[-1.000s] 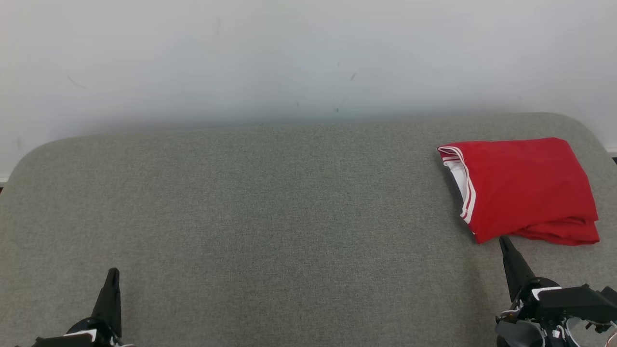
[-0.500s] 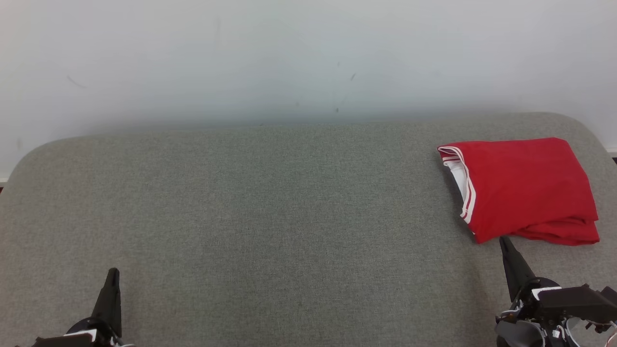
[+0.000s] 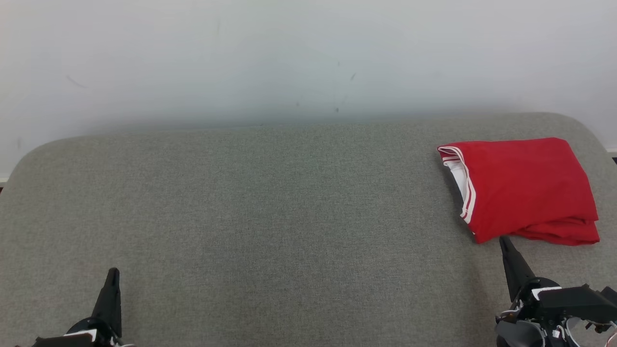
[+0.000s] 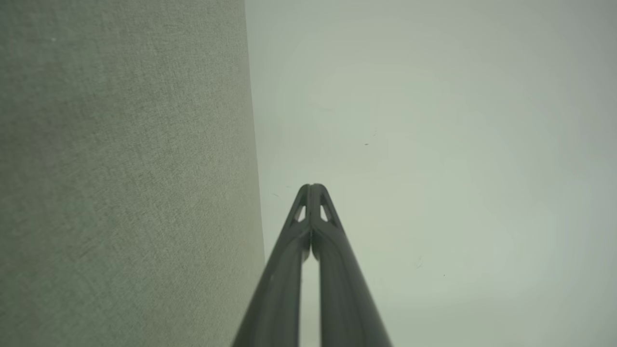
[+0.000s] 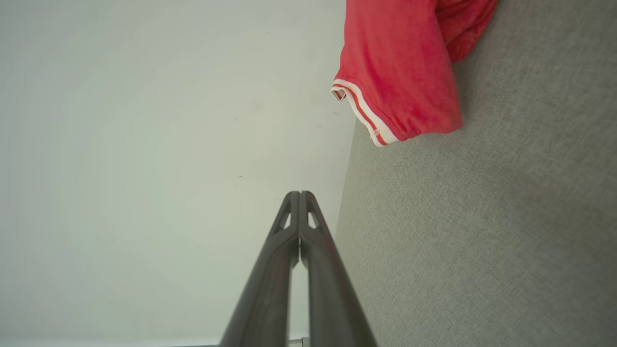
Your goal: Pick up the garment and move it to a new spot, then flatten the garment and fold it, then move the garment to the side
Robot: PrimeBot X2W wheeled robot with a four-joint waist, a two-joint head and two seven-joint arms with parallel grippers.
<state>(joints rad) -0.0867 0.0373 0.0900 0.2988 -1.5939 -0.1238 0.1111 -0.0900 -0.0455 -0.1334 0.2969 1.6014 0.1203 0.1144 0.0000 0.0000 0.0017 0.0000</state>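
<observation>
Nothing has moved since the earlier frames: the garment (image 3: 523, 188), both grippers and the view itself stand as they did. Folded into a red block with a white-striped hem along its left edge, the garment lies flat on the grey pad (image 3: 289, 217), at the pad's far right corner and close to its back edge. At the pad's near left is the left gripper (image 3: 113, 272), its two dark fingers pressed together on nothing. At the pad's near right, the right gripper (image 3: 502, 239) also has its fingers pressed together and empty. Its tip lies near the garment's front edge, and the right wrist view shows the two apart. Behind the pad's back edge rises a pale wall (image 3: 289, 58).
</observation>
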